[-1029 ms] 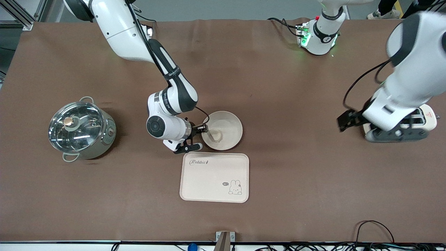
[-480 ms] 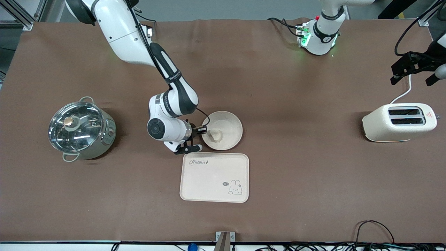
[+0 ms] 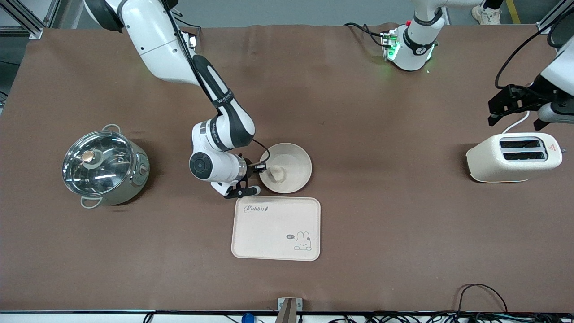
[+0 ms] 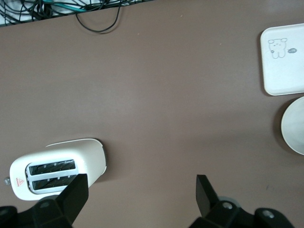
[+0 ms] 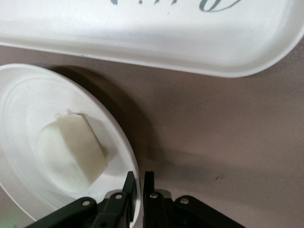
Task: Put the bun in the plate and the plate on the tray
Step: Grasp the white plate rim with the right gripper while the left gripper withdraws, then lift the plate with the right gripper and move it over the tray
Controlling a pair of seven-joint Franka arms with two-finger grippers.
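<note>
On the brown table (image 3: pixel 358 134), the bun (image 3: pixel 277 173) sits in the plate (image 3: pixel 296 157), just beside the tray (image 3: pixel 269 233); the right gripper (image 5: pixel 136 186) apparently pinches the plate's rim, while the left gripper (image 4: pixel 138 192) hangs open near the toaster (image 3: pixel 513 157).

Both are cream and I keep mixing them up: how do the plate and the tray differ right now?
The plate is round and plain; the tray is rectangular with rounded corners, "Rabbit" lettering and a rabbit drawing. The plate holds the bun; the tray holds nothing. The right end effector is shut on the plate's rim; nothing grips the tray. Both are shallow and cream-beige.
</note>
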